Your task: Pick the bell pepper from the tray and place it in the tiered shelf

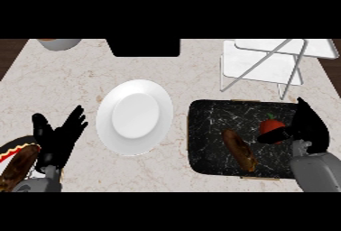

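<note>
no writing or labels to read anywhere on this counter (73,85), so on to the layout, starting at the far left: a dark round dish (15,151) with a red and white rim pokes in at the lower left edge, something brown lying on it, mostly in view left of the left hand (57,137). that left hand sits near the lower left, fingers straight and spread upward, holding nothing. up at the top left corner, a grey bowl (58,43) is cut off by the edge. moving in, a white plate (135,117) lies bare on the pale marbled counter, just a small gap from the left hand's fingertips. above it at the top centre, a black block (143,47) sits against the far edge. now the right half: a black tray (213,135) with white veining, and on it a brown elongated item (240,151), looks like a bread roll or sausage, lying at a slant toward the tray's near edge. just right of that, the bell pepper (270,126), red with a small green stem on top, sitting on the tray's right part. the right hand (307,128) is right there at it, thumb reaching in under the pepper and the fingers standing just beside it on the right, partly open around it; whether it actually touches i cannot tell. behind the tray, top right, the shelf (266,63), white panels with thin grey crossing rods, well apart from the pepper.
</note>
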You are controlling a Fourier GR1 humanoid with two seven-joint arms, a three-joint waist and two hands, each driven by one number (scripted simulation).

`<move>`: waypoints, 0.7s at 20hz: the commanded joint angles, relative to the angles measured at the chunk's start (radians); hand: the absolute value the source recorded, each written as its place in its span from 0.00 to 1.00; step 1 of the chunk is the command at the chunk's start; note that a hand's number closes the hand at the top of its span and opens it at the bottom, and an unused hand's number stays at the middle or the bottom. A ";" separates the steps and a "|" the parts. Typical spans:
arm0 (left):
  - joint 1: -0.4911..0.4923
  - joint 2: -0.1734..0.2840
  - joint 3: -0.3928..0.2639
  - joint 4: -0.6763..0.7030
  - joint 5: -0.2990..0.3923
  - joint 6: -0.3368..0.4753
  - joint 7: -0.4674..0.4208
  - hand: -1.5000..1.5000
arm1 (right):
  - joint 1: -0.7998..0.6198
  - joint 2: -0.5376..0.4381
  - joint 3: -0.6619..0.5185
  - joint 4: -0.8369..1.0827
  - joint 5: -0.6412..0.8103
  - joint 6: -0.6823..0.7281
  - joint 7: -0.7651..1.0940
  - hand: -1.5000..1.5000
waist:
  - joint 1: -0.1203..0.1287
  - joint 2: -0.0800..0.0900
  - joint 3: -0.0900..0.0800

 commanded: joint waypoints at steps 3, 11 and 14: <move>-0.018 -0.009 0.009 0.001 -0.011 -0.012 0.041 0.50 | -0.074 0.057 -0.070 0.158 0.039 -0.053 -0.039 0.00 | 0.001 0.004 -0.005; -0.011 -0.023 0.024 0.016 -0.028 -0.022 0.025 0.50 | -0.052 0.099 -0.063 0.213 0.029 -0.011 -0.152 1.00 | 0.000 0.004 -0.005; -0.005 -0.010 0.042 0.041 -0.016 -0.031 0.008 0.50 | -0.030 0.067 0.028 0.207 0.010 0.135 -0.211 1.00 | 0.000 0.005 -0.005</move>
